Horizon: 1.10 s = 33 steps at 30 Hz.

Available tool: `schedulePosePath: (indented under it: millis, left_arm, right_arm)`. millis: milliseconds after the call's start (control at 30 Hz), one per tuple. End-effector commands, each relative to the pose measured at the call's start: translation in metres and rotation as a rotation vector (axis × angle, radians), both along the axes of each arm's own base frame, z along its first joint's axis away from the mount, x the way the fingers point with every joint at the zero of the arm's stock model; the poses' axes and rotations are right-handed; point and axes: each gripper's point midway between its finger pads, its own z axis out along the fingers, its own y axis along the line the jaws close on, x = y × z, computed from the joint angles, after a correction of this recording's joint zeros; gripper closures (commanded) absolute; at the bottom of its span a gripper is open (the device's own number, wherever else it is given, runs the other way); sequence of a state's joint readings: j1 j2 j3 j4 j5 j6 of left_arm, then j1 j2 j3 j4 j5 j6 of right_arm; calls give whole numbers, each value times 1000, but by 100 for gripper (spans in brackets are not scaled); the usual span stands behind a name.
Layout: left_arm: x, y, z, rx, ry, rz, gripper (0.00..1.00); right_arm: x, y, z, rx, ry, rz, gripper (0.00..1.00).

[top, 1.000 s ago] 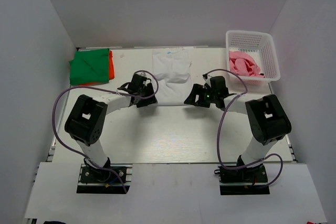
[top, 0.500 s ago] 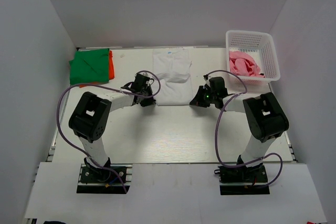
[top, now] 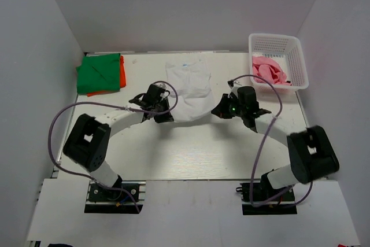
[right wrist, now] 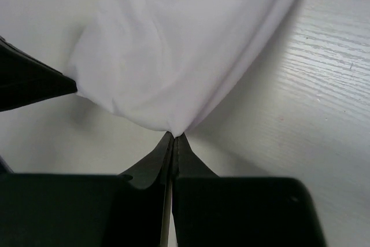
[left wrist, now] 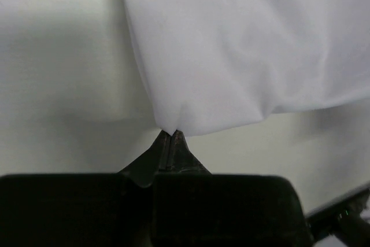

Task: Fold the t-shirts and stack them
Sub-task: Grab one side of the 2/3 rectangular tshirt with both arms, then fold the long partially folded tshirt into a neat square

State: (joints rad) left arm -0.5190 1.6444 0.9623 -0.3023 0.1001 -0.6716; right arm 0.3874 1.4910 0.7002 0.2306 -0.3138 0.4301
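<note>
White t-shirt (top: 188,85) sits mid-counter toward the far side, collar end away from the arms, far part lying flat, near hem gathered and looking raised off the counter (top: 191,148), judging by the shadow under it in the wrist views. Left gripper (left wrist: 171,136) has its jaws clamped together on the near-left corner of the hem, and right gripper (right wrist: 174,137) has its jaws clamped on the near-right corner; only a small pinch of cloth is in each. Likely step: carrying the hem over toward the collar for the crosswise fold. To do it well, move both arms in step and at the same height so the hem stays straight. Keep the two corners well apart, since the cloth sags and wrinkles between them now. Keep low so the far part is not dragged, lay the hem square on the far edge, and only let go once the cloth is down. Risk: the thin pinch slips out on either side. Green t-shirt (top: 99,72) is folded at far left on top of an orange t-shirt (top: 122,73), which is the stack to join. Pink t-shirt (top: 269,72) lies crumpled in the white lattice basket (top: 274,36) at far right, not yet folded.
</note>
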Motion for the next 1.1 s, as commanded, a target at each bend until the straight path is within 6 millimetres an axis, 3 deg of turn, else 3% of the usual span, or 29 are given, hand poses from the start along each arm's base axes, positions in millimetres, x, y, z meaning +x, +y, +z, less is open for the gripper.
schedulePosePath:
  millis: [0, 100, 133, 200, 267, 300, 400, 600, 800, 967, 1067]
  left_arm:
    - [-31, -10, 36, -78, -17, -84, 100]
    - [-53, -21, 66, -166, -52, -157, 100]
    - [-59, -21, 71, -186, -57, -171, 100]
    - [-67, -23, 94, -224, -105, -205, 100]
    - [-72, -25, 111, -250, -135, -224, 100]
    - [-73, -25, 126, -270, -174, -227, 100]
    - [-71, -24, 141, -285, -217, -224, 100]
    - [-46, -20, 179, -289, -360, -141, 95]
    - [-13, -22, 188, -231, -380, -79, 94]
    - [21, -14, 164, -102, -326, 17, 96]
    - [39, -13, 170, -68, -358, 52, 98]
  right_arm:
    - [-21, -4, 22, -25, -88, 47, 100]
    - [-42, -10, 47, -18, -148, 49, 100]
    - [-48, -13, 68, 1, -215, 40, 100]
    - [-56, -16, 75, 7, -226, 41, 100]
    - [-63, -19, 97, 27, -275, 35, 100]
    - [-63, -20, 101, 31, -283, 29, 100]
    - [-63, -24, 121, 48, -334, 4, 100]
    - [-43, -31, 142, 40, -397, -73, 100]
    - [-17, -30, 156, 28, -415, -133, 100]
    - [3, -30, 160, 1, -406, -168, 100]
    - [18, -30, 159, -20, -397, -194, 100]
